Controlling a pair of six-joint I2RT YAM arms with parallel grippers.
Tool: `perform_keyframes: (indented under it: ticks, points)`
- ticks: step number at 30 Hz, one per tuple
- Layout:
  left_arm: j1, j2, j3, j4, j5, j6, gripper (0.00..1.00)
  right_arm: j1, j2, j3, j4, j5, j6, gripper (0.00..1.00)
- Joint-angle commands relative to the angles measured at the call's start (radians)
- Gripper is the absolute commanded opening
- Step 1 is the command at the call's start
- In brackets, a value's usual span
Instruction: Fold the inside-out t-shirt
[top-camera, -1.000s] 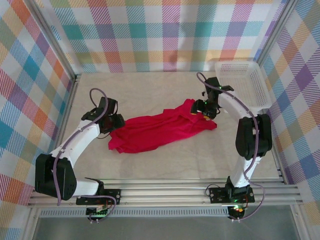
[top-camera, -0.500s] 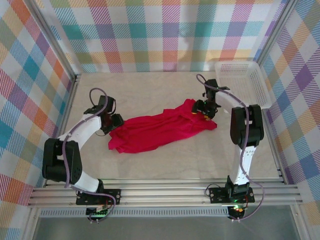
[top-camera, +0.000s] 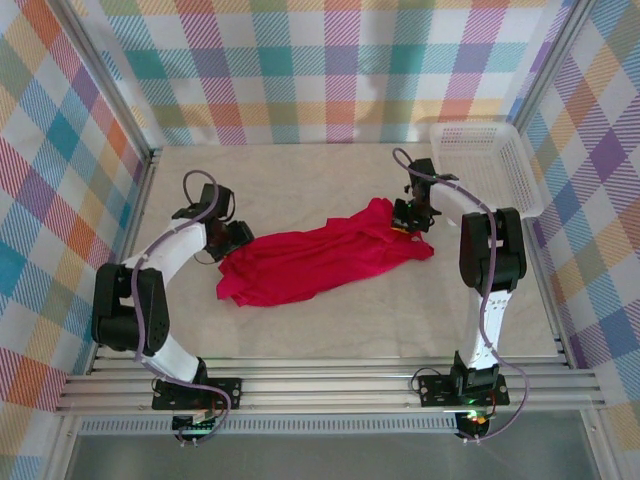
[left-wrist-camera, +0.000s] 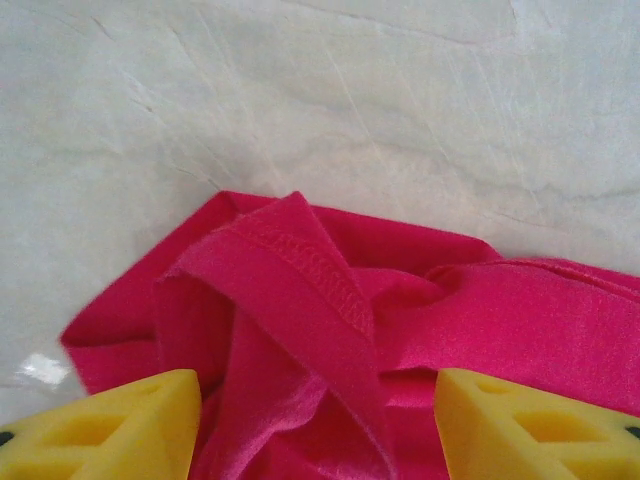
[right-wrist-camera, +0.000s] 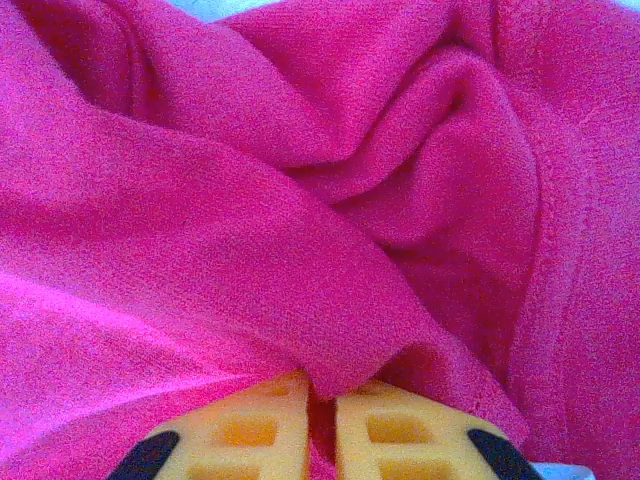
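The inside-out t-shirt (top-camera: 320, 262) is a bright red crumpled heap stretched across the middle of the table. My left gripper (top-camera: 228, 240) is at its left end, open, its yellow fingers (left-wrist-camera: 120, 425) set either side of a folded hem of the t-shirt (left-wrist-camera: 310, 300). At the shirt's upper right end my right gripper (top-camera: 404, 222) is shut on a fold of the fabric. In the right wrist view the two yellow fingers (right-wrist-camera: 240, 430) pinch the red t-shirt (right-wrist-camera: 300, 200) between them.
A white mesh basket (top-camera: 492, 165) stands at the back right, just behind the right arm. Plaid walls close the table on three sides. Bare beige table surface (top-camera: 300, 180) lies behind the shirt and in front of it.
My right gripper has closed on the shirt's right end. The left arm's elbow has swung away from the left wall while its gripper stayed at the shirt's left end, still open.
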Motion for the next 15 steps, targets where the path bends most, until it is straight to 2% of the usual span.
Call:
perform_keyframes:
  ticks: [1, 4, 9, 15]
  points:
    - [-0.026, -0.083, 0.059, -0.115, -0.09, 0.024, 0.64, -0.006, -0.011, -0.004, 0.005, -0.02, -0.009, 0.03]
    - [-0.069, -0.101, 0.087, -0.182, -0.144, 0.031, 0.65, -0.006, -0.016, -0.012, 0.007, -0.026, -0.008, 0.0]
    - [-0.152, -0.084, 0.098, -0.172, -0.155, 0.027, 0.64, -0.006, -0.03, -0.025, 0.013, -0.028, -0.005, 0.0]
    - [-0.196, 0.033, 0.151, -0.192, -0.206, 0.027, 0.54, -0.006, -0.035, -0.021, 0.0, -0.027, -0.013, 0.0]
